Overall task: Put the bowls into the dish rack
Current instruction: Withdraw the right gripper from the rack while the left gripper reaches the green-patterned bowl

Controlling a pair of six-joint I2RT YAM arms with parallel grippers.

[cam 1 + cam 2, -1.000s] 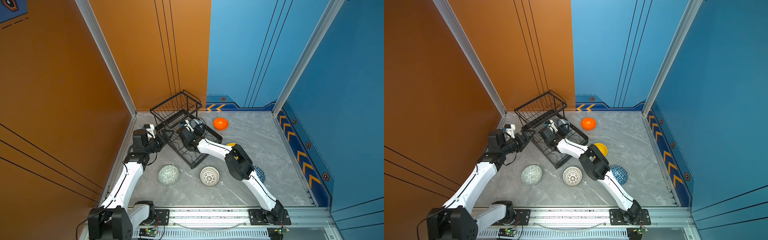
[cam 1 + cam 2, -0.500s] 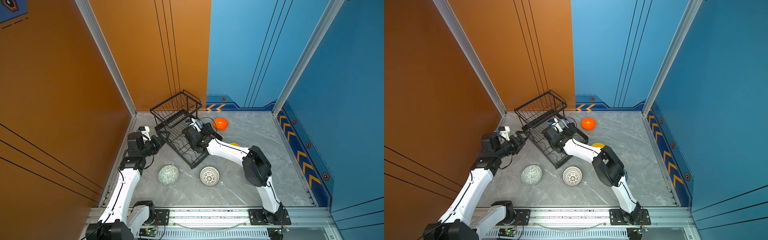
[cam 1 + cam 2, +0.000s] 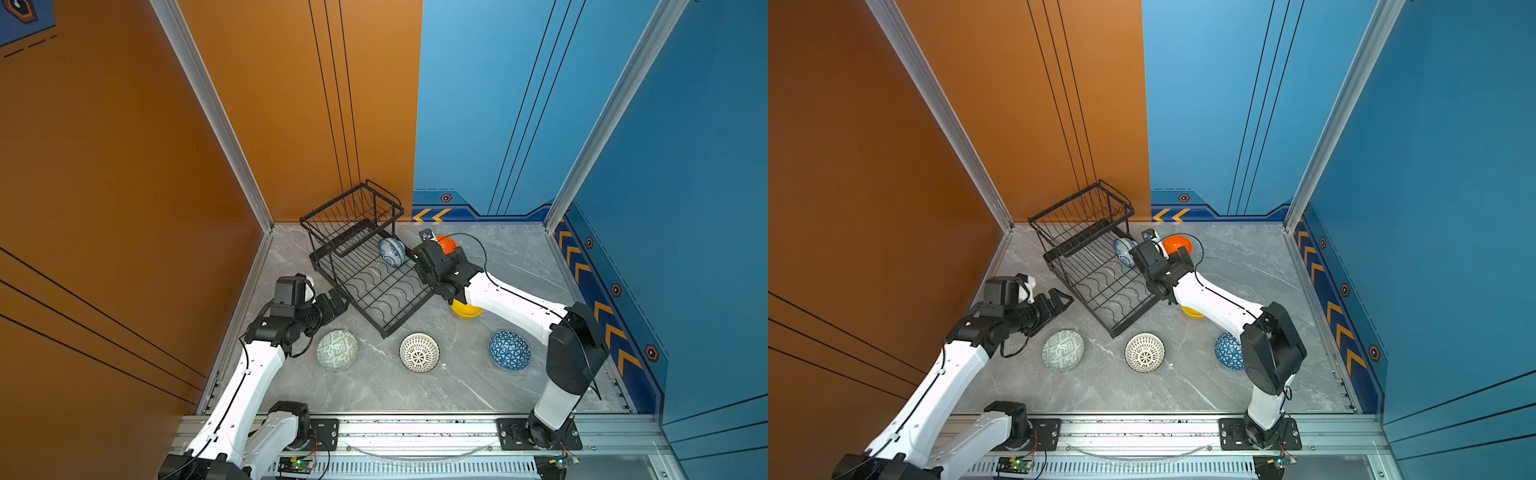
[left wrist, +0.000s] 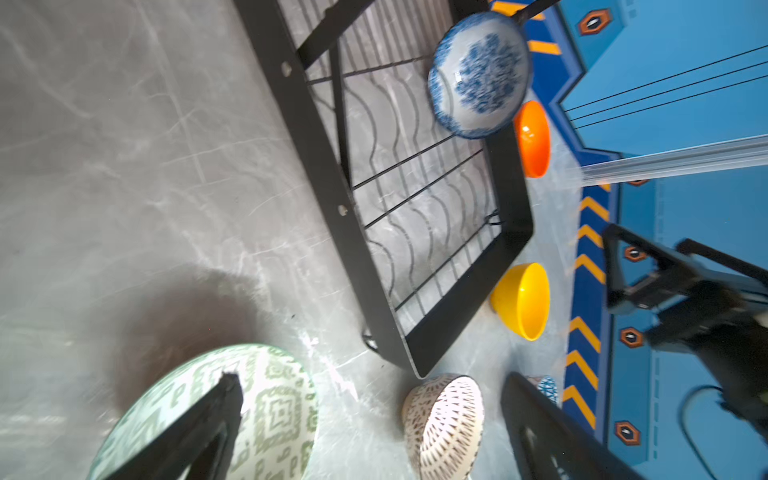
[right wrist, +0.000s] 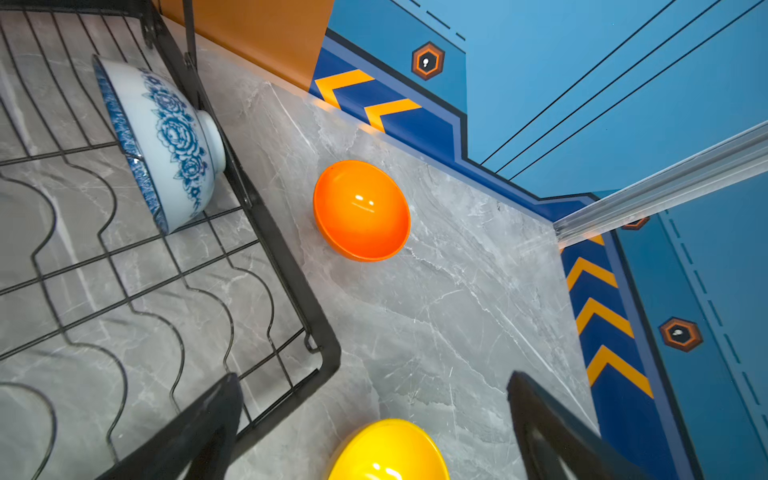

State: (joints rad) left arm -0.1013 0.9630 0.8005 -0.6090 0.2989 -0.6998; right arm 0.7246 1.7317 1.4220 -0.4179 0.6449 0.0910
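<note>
One of six bowls was loaded: the white-and-blue floral bowl [image 3: 392,252] [image 3: 1123,251] [image 4: 478,75] [image 5: 166,141] stood on its edge in the long lower tray of the black wire dish rack [image 3: 407,316] [image 3: 1136,316] [image 4: 332,187] [image 5: 286,257]. It sat at the end next to the raised basket and leaned against the tray's side rail. The rack sat askew on the grey marble counter [image 3: 457,395] [image 3: 1183,390].

The right end effector [image 5: 374,376] [image 3: 440,262] hung above the side of the rack where the floral bowl leaned, its jaws spread wide with nothing between them. The yellow bowl [image 3: 465,309] [image 3: 1192,311] [image 4: 521,301] [image 5: 388,451] lay on the counter just beside the rack's corner, partly hidden under the right arm [image 3: 511,303] in both top views. The orange bowl [image 3: 448,244] [image 3: 1177,244] [image 4: 532,139] [image 5: 361,210] rested on the counter farther back, near the rail but clear of it.

The left end effector [image 3: 337,301] [image 3: 1059,301] [image 4: 370,376] hovered at the rack's opposite long side, jaws likewise wide and empty.

Three bowls lay mouth up in a row across the front of the counter, each apart from the next. The pale green geometric-patterned bowl [image 3: 337,350] [image 3: 1062,350] [image 4: 282,415] lay near the left end effector. The white lattice-patterned bowl [image 3: 419,352] [image 3: 1144,352] [image 4: 444,424] lay near the rack's front corner. The blue triangle-patterned bowl [image 3: 509,350] [image 3: 1227,351] lay beside the right arm, which partly hid it in a top view.
</note>
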